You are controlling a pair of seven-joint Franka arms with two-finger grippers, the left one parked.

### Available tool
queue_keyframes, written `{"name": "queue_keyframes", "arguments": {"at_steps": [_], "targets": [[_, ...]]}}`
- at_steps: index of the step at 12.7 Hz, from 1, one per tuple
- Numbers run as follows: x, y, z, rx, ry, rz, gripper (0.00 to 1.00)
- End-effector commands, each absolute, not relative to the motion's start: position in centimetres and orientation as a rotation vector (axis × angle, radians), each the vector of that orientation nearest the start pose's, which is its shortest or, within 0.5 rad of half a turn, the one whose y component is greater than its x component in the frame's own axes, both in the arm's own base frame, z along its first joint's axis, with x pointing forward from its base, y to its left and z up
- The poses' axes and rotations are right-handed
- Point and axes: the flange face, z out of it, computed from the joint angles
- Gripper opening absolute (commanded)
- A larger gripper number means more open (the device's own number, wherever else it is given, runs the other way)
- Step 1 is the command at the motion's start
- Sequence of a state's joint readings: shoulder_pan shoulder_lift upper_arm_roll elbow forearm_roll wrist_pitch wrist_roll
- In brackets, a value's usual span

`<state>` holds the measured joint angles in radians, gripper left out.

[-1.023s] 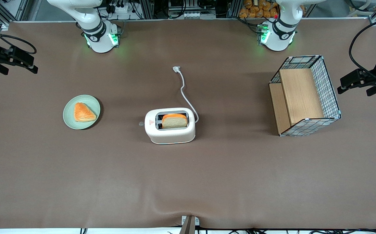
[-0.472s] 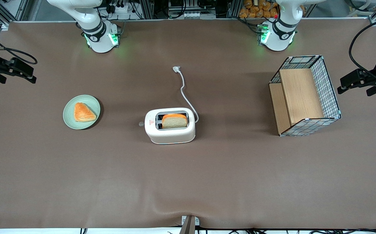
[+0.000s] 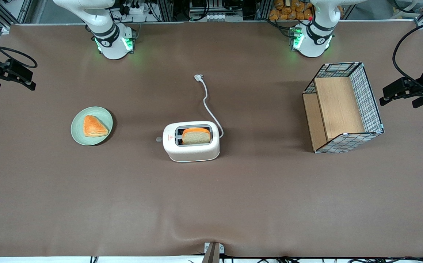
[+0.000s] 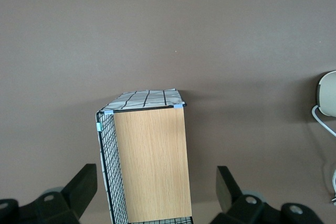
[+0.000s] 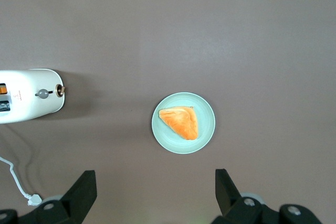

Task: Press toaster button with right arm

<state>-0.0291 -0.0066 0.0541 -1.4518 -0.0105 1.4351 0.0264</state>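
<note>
Two black fingers point(image 5: 79, 195) of the gripper point(image 5: 155, 198) are standing wide apart with nothing between them, as the right wrist view is showing. In the front view the gripper point(image 3: 8, 71) is hanging above the table point(image 3: 211, 204) at the working arm's end, well apart from the toaster point(image 3: 191, 141) and farther from the front camera than the toaster is. The right arm point(image 3: 102, 25) is rising from its base, which is glowing green, at the table edge farthest from the front camera.

Taking the toaster as the landmark, it is standing upright on the brown table, about midway between the two ends. The button point(image 3: 158, 139) is sticking out from the toaster's narrow end that is facing the working arm's end of the table; in the right wrist view the button point(image 5: 41, 93) is showing as a small grey knob. A slice of bread point(image 3: 196, 136) is sitting in one slot of the toaster. The white cord point(image 3: 208, 104) is running from the toaster away from the front camera. A green plate point(image 3: 78, 133) with a triangular pastry point(image 3: 94, 126) on it is lying toward the working arm's end from the toaster, near the button's side. A wire basket point(image 3: 374, 106) with wooden boards is lying toward the parked arm's end from the toaster.
</note>
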Motion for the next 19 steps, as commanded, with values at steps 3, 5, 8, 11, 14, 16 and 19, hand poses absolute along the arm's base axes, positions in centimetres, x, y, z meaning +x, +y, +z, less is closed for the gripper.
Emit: {"name": "queue_keyframes", "arguments": {"at_steps": [3, 5, 8, 11, 14, 16, 19], "targets": [[53.7, 0.8, 67.5, -3.139, 0.004, 0.027, 1.00], [53.7, 0.8, 67.5, -3.139, 0.007, 0.024, 1.00], [53.7, 0.6, 67.5, -3.140, 0.012, 0.024, 1.00], [53.9, -1.3, 67.2, -3.138, 0.059, 0.031, 1.00], [53.9, -1.5, 67.1, -3.144, 0.059, 0.029, 1.00], [53.9, -1.5, 67.2, -3.159, 0.057, 0.024, 1.00], [54.1, -1.7, 67.0, -3.160, 0.062, 0.029, 1.00]]}}
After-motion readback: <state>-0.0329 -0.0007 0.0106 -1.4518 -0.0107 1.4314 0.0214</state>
